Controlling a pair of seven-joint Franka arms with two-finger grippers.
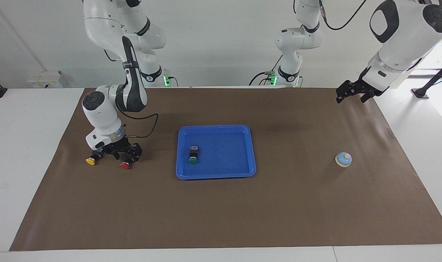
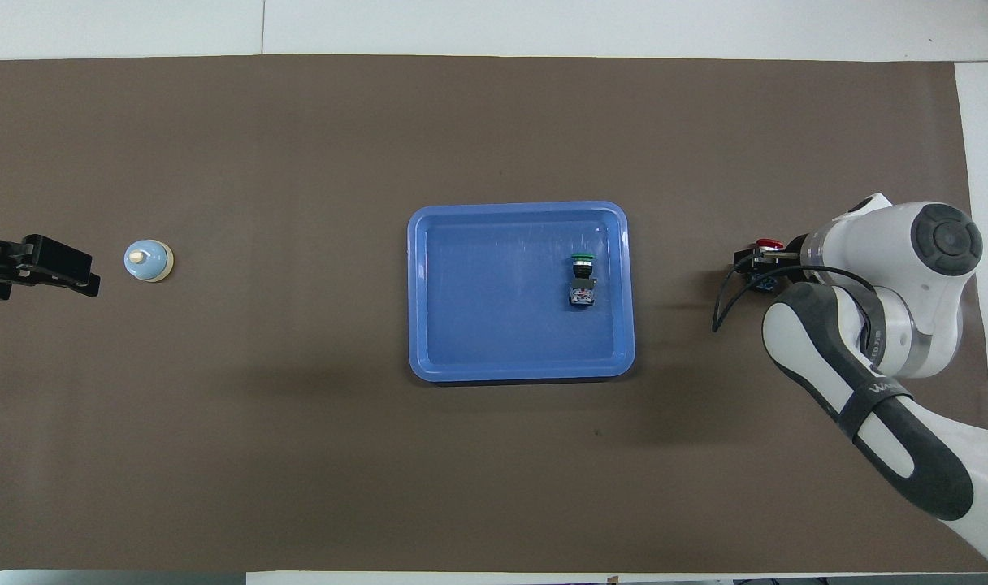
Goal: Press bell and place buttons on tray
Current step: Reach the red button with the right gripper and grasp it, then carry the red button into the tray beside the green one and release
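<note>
Brown mat (image 1: pixel 221 218) is laid over the surface (image 1: pixel 24 145). The step in hand is judged to be the pick of a second button; whether the bell has been pressed cannot be confirmed.

- Left hand (image 1: pixel 351 97): held in the air over the mat edge at the left arm's end, seen apart, nothing held. That arm is waiting.
- Right hand (image 1: pixel 124 154): lowered at the red button (image 1: pixel 125 166) toward the right arm's end. Still apart; whether it has started to close cannot be told.
- Yellow button (image 1: pixel 91 161): lying just beside it, toward the mat edge.
- Blue tray (image 1: pixel 216 176): mid-mat. The green button (image 1: pixel 193 160) is lying in it on its side, cap pointed away from the robots.
- Bell (image 1: pixel 343 159): on the mat toward the left arm's end, well apart from the tray.

Next move: grip on the black body to be made firm, red button lifted clear of the yellow one, carried over the tray rim and released inside.

Writing: white lettering beginning "WA" is seen on the right arm's dark band (image 2: pixel 880 392), the rest not readable. The label on the green button's body is too small to be read.
</note>
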